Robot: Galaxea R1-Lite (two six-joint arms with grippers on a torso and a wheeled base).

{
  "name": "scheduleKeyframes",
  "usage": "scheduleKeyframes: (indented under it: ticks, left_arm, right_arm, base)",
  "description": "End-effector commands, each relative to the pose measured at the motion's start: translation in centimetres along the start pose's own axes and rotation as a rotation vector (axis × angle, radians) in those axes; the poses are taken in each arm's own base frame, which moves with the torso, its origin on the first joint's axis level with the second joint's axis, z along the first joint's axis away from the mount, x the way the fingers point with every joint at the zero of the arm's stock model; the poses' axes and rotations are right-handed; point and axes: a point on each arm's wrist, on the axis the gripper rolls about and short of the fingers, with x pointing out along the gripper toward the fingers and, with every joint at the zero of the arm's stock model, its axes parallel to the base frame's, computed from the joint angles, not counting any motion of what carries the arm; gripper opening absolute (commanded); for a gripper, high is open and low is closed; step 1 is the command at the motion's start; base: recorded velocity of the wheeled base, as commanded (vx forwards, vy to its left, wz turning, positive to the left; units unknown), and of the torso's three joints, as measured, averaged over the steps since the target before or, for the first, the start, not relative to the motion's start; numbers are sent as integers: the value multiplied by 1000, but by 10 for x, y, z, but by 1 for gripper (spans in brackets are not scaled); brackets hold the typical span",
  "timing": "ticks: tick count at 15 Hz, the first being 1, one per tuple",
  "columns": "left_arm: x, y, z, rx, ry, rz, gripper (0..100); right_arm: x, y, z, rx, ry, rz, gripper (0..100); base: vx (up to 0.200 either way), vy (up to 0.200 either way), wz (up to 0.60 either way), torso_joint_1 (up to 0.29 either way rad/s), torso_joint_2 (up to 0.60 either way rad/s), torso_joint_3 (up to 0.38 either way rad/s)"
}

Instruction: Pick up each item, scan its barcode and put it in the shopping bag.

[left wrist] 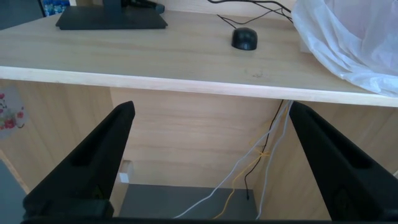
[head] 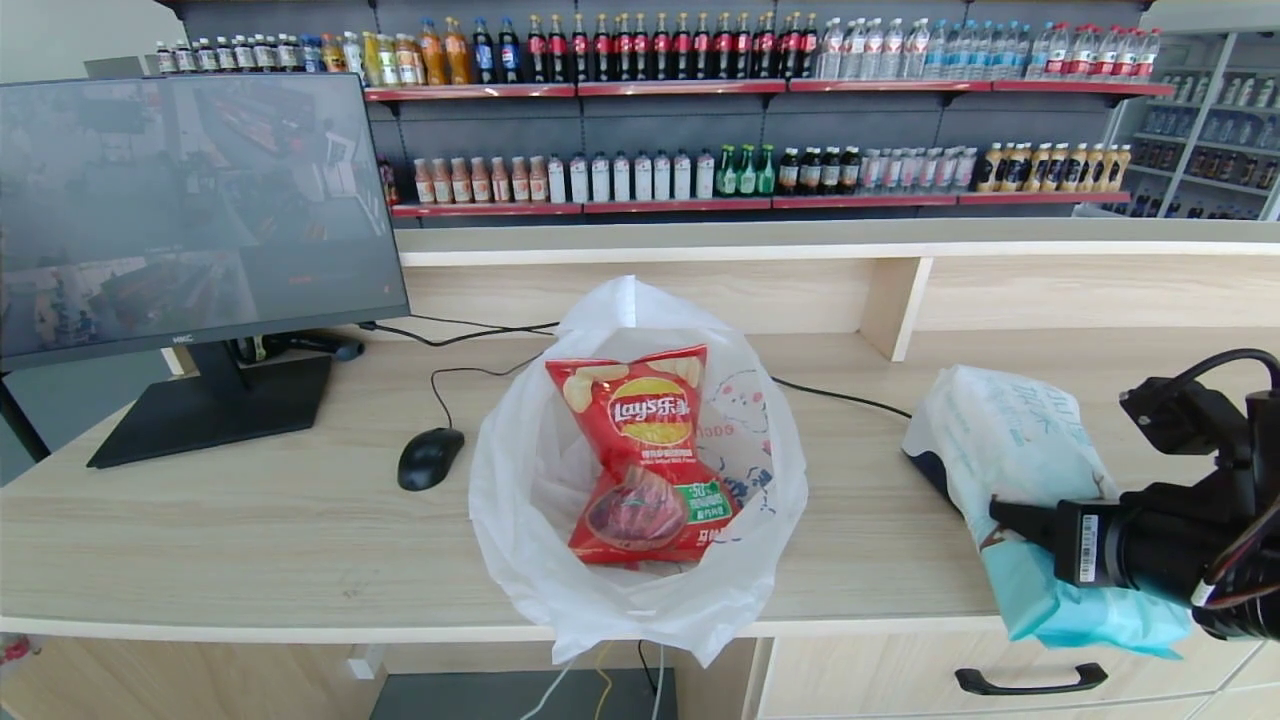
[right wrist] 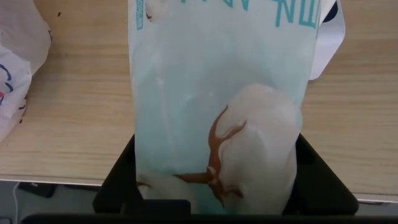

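The bag (head: 520,480) is translucent white, with small blue and red print on one side. The chips (head: 640,450) are red, with a yellow disc crossed by a red band, pale yellow crisps pictured at the top and a green patch lower down. The pack (head: 1010,440) is pale turquoise fading to white, with teal lettering and a brown antler-like drawing. The desk (head: 250,530) is pale wood with a fine grain. The mouse (head: 430,457), the monitor (head: 190,210) frame, the drawer handle (head: 1030,682), the left pincer (left wrist: 214,168) and the right pincer (head: 1020,520) are black. The shelves (head: 680,88) have red edges against a dark grey wall.
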Motion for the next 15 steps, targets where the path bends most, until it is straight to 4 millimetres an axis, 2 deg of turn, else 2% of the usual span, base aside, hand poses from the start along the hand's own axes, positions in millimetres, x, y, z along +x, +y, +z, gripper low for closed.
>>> scheduleKeyframes:
  ticks: [1,12,15]
  left_arm:
    - [0,0,0,0,-1,2,100]
    - [0,0,0,6,2,-1,100]
    - [0,0,-1,10,9,-1,100]
  right_arm:
    - [1,0,-1,-1,7,0,0]
    - [-5,-1,2,2,-33,3,0]
    - [-13,0,8,15,-135,29,0]
  base:
    - [0,0,0,0,0,0]
    - [0,0,0,0,0,0]
    - [0,0,0,0,0,0]
